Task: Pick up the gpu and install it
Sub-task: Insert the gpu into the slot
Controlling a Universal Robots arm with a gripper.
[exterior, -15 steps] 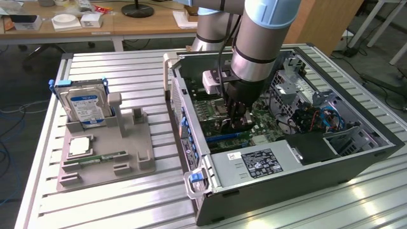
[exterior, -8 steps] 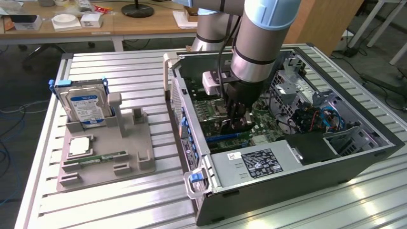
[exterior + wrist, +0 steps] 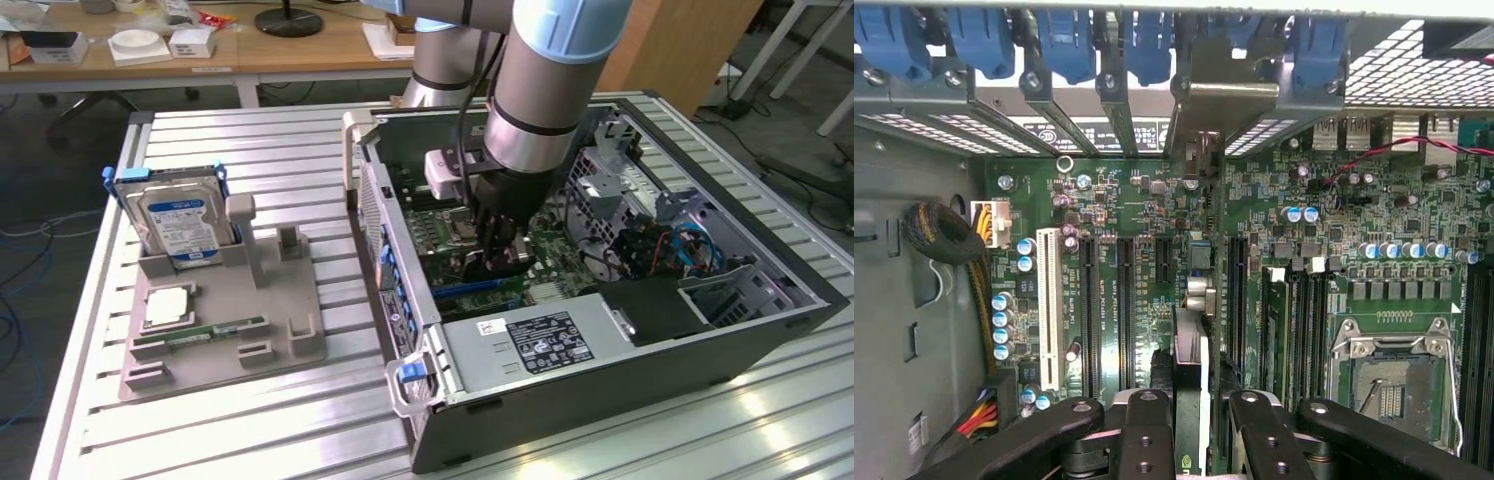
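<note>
One card in play, and it isn't on the tray.

Exterior view's left: the tray (image 3: 220,355) holds the hard drive (image 3: 174,222) upright, with a CPU (image 3: 167,305) lying flat and the memory stick (image 3: 214,330) on edge. All of it is well apart from the work, so no risk there.

Middle: the arm reaches down into the open PC case (image 3: 427,410). The gripper (image 3: 497,262) is low over the motherboard (image 3: 447,225). Its fingers (image 3: 1146,430) are clamped on the gpu (image 3: 1191,365), which stands on edge between them. In the wrist view the card runs along the line of the long expansion slots (image 3: 1126,300). Its metal bracket (image 3: 1224,100) is up at the rear wall, among the blue clips (image 3: 1144,45). Can't tell whether the edge connector is in a slot or just above it.

Risks, my read:
- Card edge off the slot line: it lands on the board and scrapes parts or flexes.
- Bracket tab catches the rear wall: card tilts, one end seats, the other rides high.
- Grip is on the thin faces only, so any tilt under push load could let the card slip or rotate.
- RAM slots (image 3: 1294,330) and the empty CPU socket (image 3: 1389,380) lie just beside the card's line; a finger drifting sideways could clip them.

Exterior view's right: the power supply (image 3: 534,345) and loose cables (image 3: 667,245) are apart from the arm. Low snag risk.
</note>
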